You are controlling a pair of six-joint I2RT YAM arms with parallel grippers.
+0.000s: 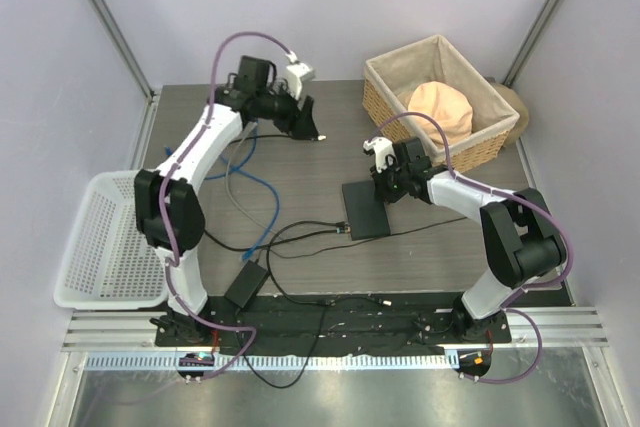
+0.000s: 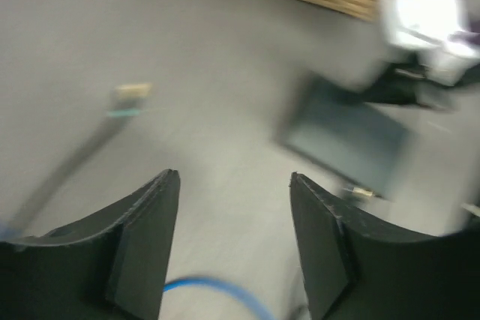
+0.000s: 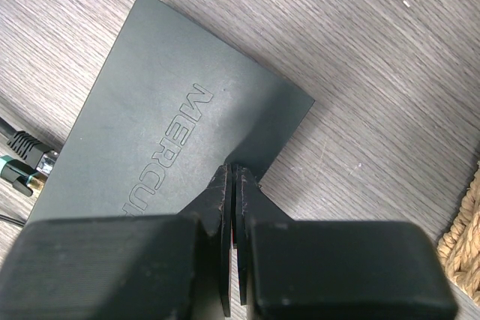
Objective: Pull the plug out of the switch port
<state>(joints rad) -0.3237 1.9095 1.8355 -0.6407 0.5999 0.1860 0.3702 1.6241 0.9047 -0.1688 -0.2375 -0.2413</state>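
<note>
The switch (image 1: 368,210) is a flat dark box lying mid-table, its lid lettered in the right wrist view (image 3: 165,118). My right gripper (image 3: 234,171) is shut, with its tips pressed down on the lid near a corner (image 1: 384,191). Two plugs (image 3: 24,157) sit in the switch's left edge. My left gripper (image 2: 234,176) hangs open and empty over the table, a little left of the switch (image 1: 312,131). In the blurred left wrist view, a loose plug (image 2: 130,100) lies on the table on its cable, apart from the switch (image 2: 343,139).
A blue cable (image 1: 262,179) loops under the left arm. A black adapter brick (image 1: 246,286) lies near the front. A white plastic basket (image 1: 100,239) stands at the left edge. A wicker basket (image 1: 384,95) holding a peach-coloured thing stands at the back right.
</note>
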